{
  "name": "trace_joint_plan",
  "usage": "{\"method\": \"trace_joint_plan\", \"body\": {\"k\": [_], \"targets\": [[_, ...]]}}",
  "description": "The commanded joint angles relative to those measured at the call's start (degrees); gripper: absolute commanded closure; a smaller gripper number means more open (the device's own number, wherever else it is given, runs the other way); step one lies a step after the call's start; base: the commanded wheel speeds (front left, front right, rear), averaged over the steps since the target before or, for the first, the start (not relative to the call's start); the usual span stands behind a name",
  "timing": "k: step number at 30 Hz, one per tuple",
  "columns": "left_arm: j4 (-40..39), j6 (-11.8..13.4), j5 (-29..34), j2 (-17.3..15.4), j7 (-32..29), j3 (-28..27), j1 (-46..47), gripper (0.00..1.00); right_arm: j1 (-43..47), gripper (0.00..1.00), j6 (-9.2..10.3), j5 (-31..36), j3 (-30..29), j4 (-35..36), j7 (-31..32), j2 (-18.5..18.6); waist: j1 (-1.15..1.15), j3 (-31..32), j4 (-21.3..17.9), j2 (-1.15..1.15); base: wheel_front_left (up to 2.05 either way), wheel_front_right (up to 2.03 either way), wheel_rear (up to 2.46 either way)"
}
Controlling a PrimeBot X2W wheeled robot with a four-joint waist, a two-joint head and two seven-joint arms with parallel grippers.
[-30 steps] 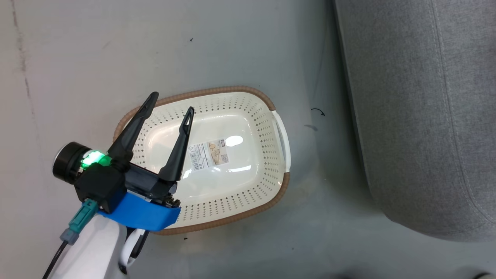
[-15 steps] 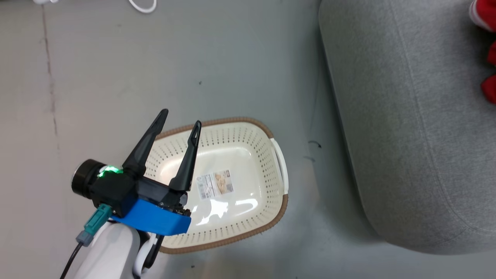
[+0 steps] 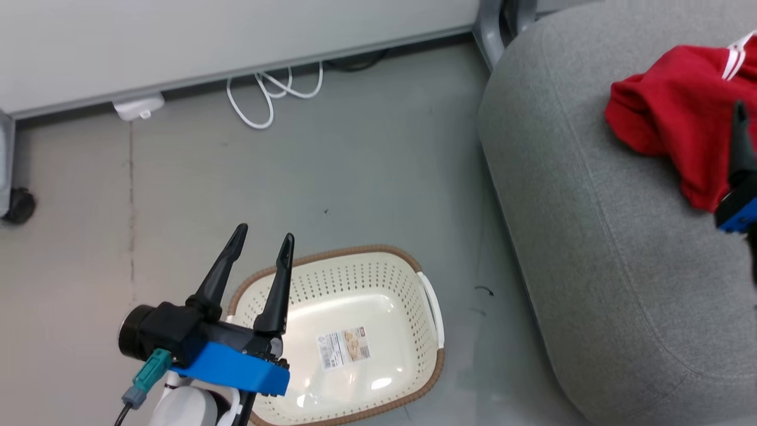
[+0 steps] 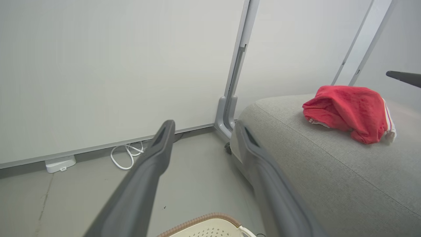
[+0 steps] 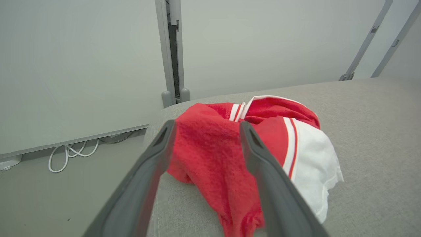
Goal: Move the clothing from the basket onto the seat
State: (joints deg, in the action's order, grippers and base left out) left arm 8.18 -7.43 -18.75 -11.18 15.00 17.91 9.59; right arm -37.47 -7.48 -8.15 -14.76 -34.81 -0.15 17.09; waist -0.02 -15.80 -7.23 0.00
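The red clothing (image 3: pixel 674 127) with white stripes lies bunched on the grey seat (image 3: pixel 591 248) at the upper right; it also appears as a heap (image 4: pixel 348 112) in the left wrist view and close up (image 5: pixel 243 148) in the right wrist view. The cream basket (image 3: pixel 378 331) with a brown rim stands on the floor, holding just a label. My left gripper (image 3: pixel 261 244) is open above the basket's left rim. My right gripper (image 5: pixel 205 126) is open just in front of the clothing, its fingers apart with nothing between them; one finger (image 3: pixel 739 142) shows at the head view's right edge.
A white cable (image 3: pixel 272 94) and a white adapter (image 3: pixel 137 106) lie on the grey floor by the wall. A grey panel post (image 3: pixel 491 23) stands behind the seat's corner. A black caster (image 3: pixel 18 204) sits at the far left.
The head camera has tilted up, so the basket slid down the picture and the wall, cable and clothing came into view. The left gripper stayed open over the basket's rim.
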Motion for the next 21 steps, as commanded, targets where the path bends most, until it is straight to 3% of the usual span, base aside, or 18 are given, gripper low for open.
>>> {"method": "trace_joint_plan", "body": {"k": [1, 14, 21], "targets": [[0.27, -0.05, -0.17, 0.31, 0.27, -0.74, -0.82, 0.0, 2.79, 0.0, -0.03, 0.17, 0.83, 2.3, -0.39, -0.96, 0.02, 2.46, 0.63, 0.0, 0.0, 0.0, 0.0], [1.88, -0.05, -0.38, 2.74, 0.27, -5.93, -5.65, 0.0, 18.96, 0.0, -0.03, 1.89, 6.0, 19.98, -0.96, -8.4, 0.02, 8.92, 4.02, 0.0, 0.0, 0.0, 0.0], [3.7, -0.05, 0.24, 3.32, 0.27, -9.01, -8.05, 0.0, 27.62, 0.0, -0.03, 2.66, 7.27, 25.99, -3.1, -12.4, 0.02, 12.18, 6.99, 0.0, 0.0, 0.0, 0.0]]}}
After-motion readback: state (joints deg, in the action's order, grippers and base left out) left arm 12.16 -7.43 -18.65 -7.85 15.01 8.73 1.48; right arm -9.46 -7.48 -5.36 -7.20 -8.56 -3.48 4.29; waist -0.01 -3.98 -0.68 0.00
